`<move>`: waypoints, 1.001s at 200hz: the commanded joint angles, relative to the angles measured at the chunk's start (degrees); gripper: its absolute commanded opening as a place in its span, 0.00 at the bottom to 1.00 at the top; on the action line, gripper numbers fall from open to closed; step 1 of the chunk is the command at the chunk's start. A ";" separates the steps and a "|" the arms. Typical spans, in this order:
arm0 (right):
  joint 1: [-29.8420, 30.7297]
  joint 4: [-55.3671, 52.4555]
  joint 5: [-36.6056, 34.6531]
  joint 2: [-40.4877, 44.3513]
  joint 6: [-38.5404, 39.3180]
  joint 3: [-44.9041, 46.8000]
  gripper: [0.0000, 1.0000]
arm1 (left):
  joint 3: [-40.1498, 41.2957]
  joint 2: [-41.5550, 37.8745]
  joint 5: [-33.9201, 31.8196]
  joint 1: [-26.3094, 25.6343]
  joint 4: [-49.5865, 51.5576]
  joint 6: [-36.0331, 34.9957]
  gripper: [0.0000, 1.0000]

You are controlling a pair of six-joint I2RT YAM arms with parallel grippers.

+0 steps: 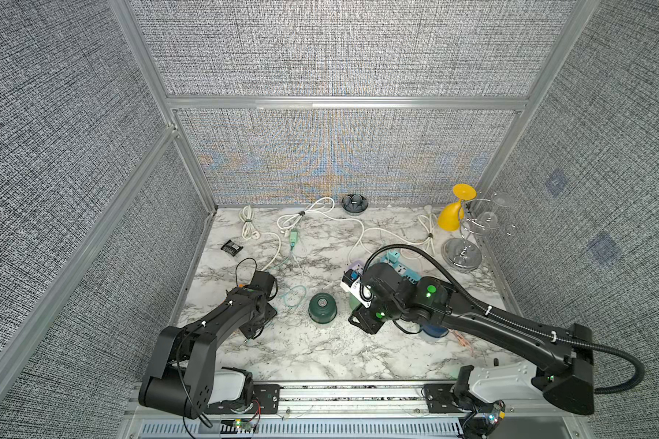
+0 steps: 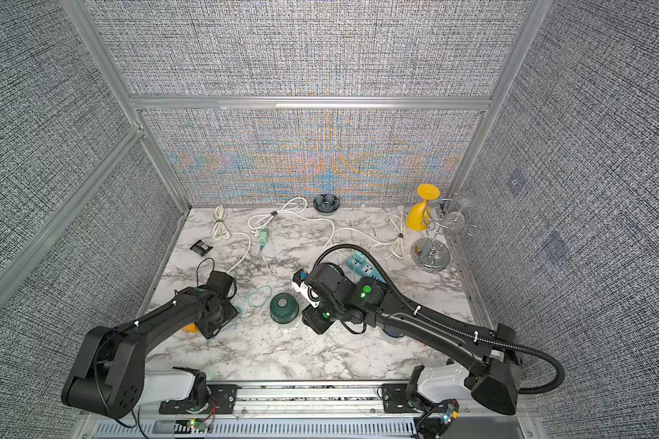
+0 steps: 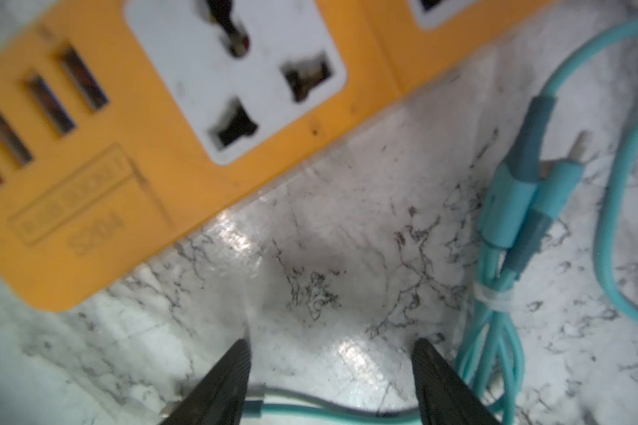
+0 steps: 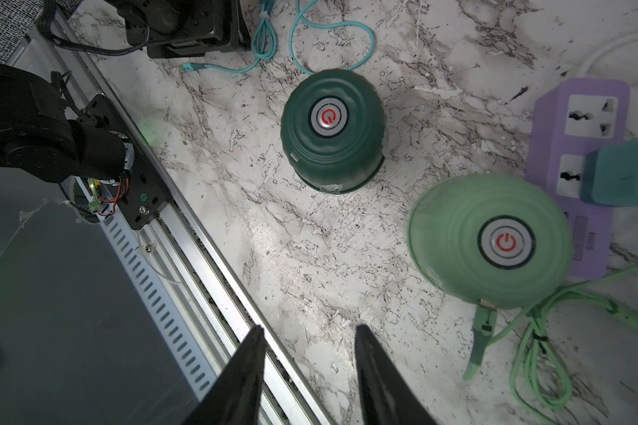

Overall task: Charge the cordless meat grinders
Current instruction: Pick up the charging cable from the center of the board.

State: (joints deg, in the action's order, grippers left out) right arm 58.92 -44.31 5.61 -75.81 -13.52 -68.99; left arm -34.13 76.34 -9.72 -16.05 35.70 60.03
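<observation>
- While both arms reach in over the marble desk (image 1: 320, 353), the dark green grinder (image 1: 322, 308) stands upright near the desk's middle. Its silver button faces up and it touches nothing.
- The mint green grinder (image 4: 490, 243) stands just at the dark green one's 3 o'clock, apart from it. In both top views it is mostly hidden under the right arm (image 1: 472, 315).
- In the right wrist view the mint green grinder stands just beside the purple power strip (image 4: 582, 95). A teal plug block (image 4: 623, 176) sits in one of the strip's sockets.
- A mint cable (image 4: 531, 331) lies looped on the desk next to the mint green grinder. One connector reaches the grinder's lower edge; whether it is seated cannot be told.
- The navy blue grinder (image 1: 434, 332) sits at about 4 o'clock from the dark green one, with only an edge showing below the right arm.
- The right gripper (image 4: 310, 328) hangs over the desk's middle, its jaws parted with nothing between them.
- The left gripper (image 3: 333, 344) is at the dark green grinder's 9 o'clock, low over the desk. Its jaws are spread with marble and a strand of cable showing between the fingers.
- The orange power strip (image 3: 185, 176) lies just ahead of the left gripper.
- A bundled teal cable (image 3: 509, 206) lies beside one finger, and a strand of it crosses the desk under the jaws.
</observation>
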 commanded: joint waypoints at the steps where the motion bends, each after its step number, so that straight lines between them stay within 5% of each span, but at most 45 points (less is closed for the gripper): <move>1: 0.10 0.81 0.37 -0.43 0.38 -0.75 0.43 | 0.46 -0.08 10.00 -2.44 -0.83 1.02 0.64; 98: 0.06 0.13 0.28 -1.71 0.51 -2.40 0.43 | -6.95 7.31 7.48 -11.77 5.28 -0.07 0.57; 162: 0.06 0.54 0.29 -1.36 0.60 -2.55 0.43 | -7.72 12.45 7.39 -16.48 8.38 -0.89 0.38; 200: -0.02 0.37 0.02 -0.93 0.70 -2.57 0.43 | -6.58 13.20 8.72 -18.13 7.99 -0.71 0.18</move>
State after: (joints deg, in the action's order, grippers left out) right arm 58.89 -44.29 6.00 -77.21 -13.06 -71.13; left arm -42.92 87.94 -7.25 -33.45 39.72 60.03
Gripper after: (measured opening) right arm 0.432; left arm 0.235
